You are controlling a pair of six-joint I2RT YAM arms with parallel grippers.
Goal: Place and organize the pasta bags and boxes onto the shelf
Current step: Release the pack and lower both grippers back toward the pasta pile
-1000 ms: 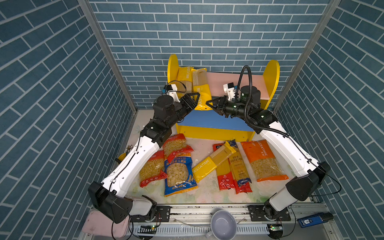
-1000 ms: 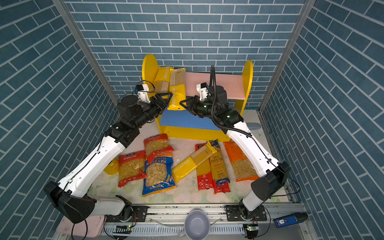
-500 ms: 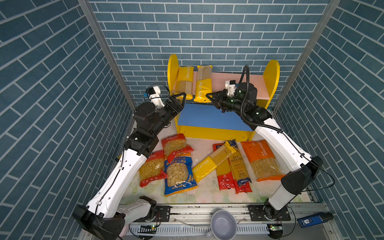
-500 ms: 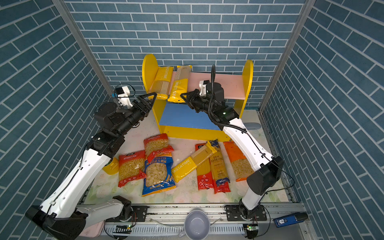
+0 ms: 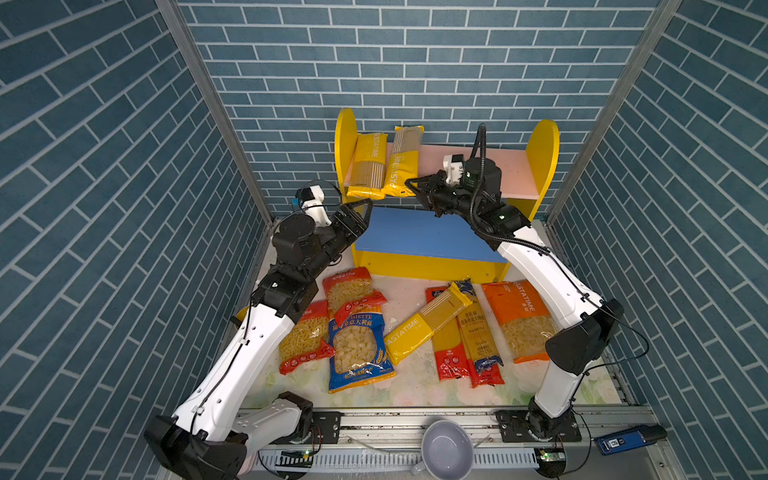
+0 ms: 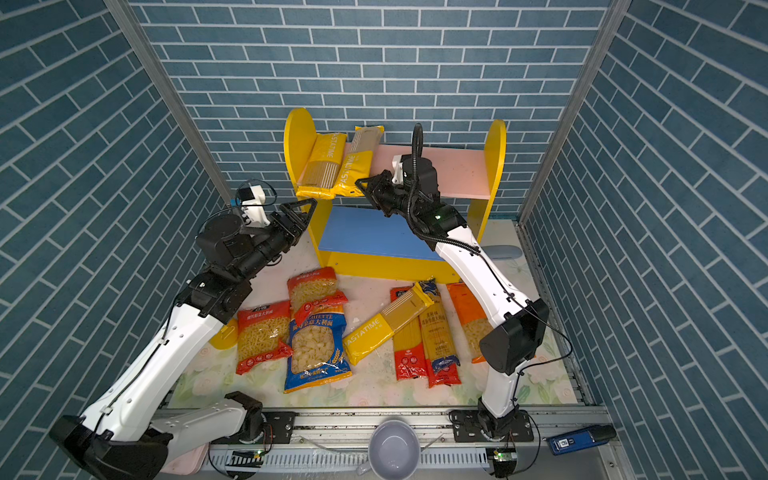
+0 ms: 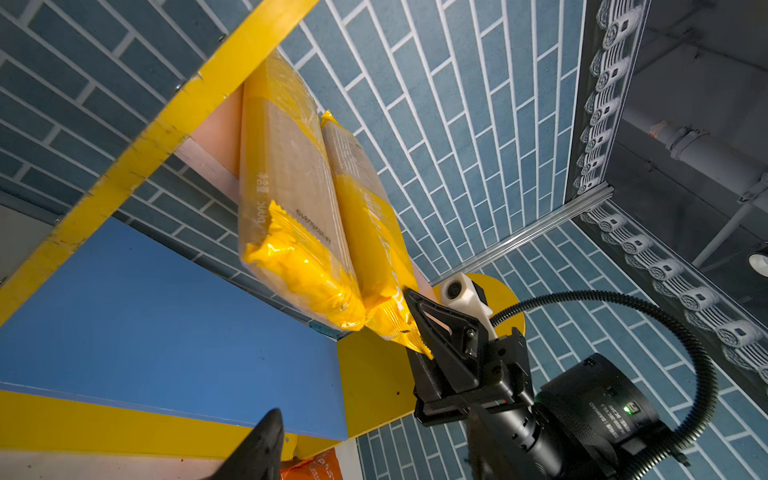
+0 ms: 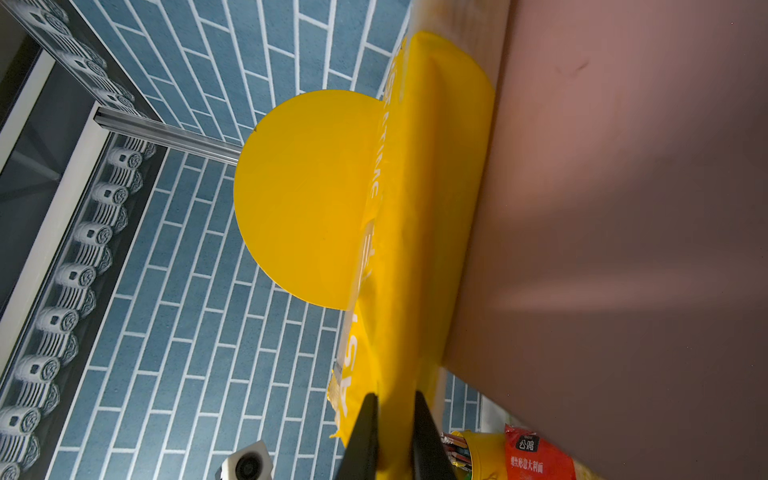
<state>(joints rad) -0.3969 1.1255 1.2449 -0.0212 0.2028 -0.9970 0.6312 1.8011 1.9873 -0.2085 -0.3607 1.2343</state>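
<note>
Up on the shelf (image 5: 545,153), my right tool (image 5: 410,185) pinches the crimped near end of a yellow spaghetti pack (image 5: 402,166) lying on its pink board (image 5: 513,174), a pack I judge light, slick and brittle if bent, better gripped mid-body; my left tool (image 5: 361,210) hangs spread, empty.

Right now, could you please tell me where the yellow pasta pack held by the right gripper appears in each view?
Top view: yellow pasta pack, second from the left on the pink upper board.
Top view: same spot on that board.
Left wrist: pack beside the other yellow pack, overhanging the board's edge.
Right wrist: central, its end pinched by the right gripper.
Shared landmark: the pink upper board.
</note>
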